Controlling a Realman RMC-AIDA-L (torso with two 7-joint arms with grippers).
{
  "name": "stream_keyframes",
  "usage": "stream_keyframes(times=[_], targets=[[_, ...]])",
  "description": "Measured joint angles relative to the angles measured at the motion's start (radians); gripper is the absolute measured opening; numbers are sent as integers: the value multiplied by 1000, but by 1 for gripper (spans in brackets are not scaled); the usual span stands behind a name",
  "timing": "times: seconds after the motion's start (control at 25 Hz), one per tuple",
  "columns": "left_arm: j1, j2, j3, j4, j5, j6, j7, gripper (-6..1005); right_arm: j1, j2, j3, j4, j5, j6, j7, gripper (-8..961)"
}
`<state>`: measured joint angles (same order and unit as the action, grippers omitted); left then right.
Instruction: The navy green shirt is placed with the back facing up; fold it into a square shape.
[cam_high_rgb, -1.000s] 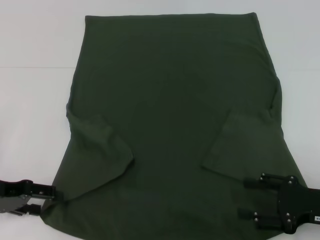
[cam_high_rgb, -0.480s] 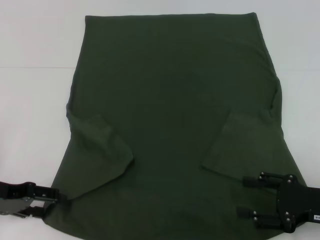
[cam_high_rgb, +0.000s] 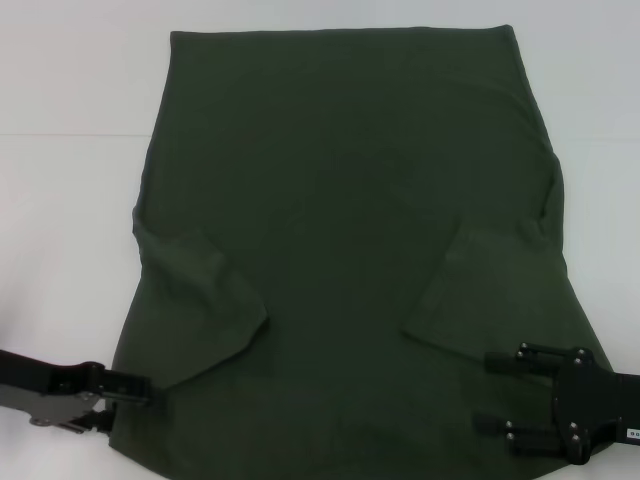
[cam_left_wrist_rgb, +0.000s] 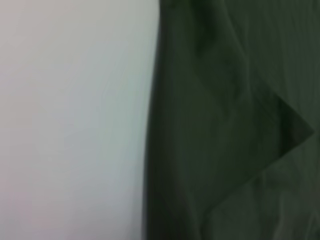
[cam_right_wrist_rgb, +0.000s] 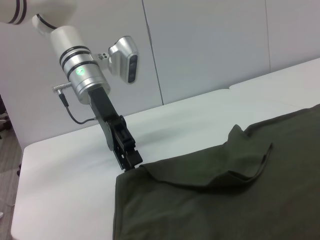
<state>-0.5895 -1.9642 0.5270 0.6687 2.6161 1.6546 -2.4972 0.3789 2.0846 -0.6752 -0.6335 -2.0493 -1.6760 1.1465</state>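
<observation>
A: Status, left side first?
B: Left gripper (cam_high_rgb: 125, 388) sits at the shirt's near left edge, touching the cloth; whether it is clamped cannot be determined.
A: Shirt position?
B: Navy green shirt (cam_high_rgb: 340, 230) lies flat across the desk (cam_high_rgb: 60, 200), both sleeves folded inward.
A: Right side?
B: Right gripper (cam_high_rgb: 490, 395) rests over the near right corner, fingers spread, grasping nothing. Body folds are judged outstanding.

White table (cam_right_wrist_rgb: 65, 165), pale panelled wall (cam_right_wrist_rgb: 210, 45) behind, grey floor (cam_right_wrist_rgb: 7, 150) at side
</observation>
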Motion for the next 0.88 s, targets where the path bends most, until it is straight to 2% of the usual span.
stream_keyframes(times=[0.2,0.44,0.56,0.76,0.88], targets=[[-15,-8,45,0,2,-4,-9,857,0,0,0,0,0,0,2,777],[-24,-6,109,16,3,-12,-11,852,0,0,0,0,1,0,3,776],[-20,-20,132,57,6,-16,-16,849,-4,-1,1,-4,4,-6,6,776],[-20,-29,144,74,21,-26,-24,652,-9,-2,5,-7,6,-7,10,776],[-23,-29,145,73,22,-26,-24,587,-9,-2,5,-4,6,-8,12,776]])
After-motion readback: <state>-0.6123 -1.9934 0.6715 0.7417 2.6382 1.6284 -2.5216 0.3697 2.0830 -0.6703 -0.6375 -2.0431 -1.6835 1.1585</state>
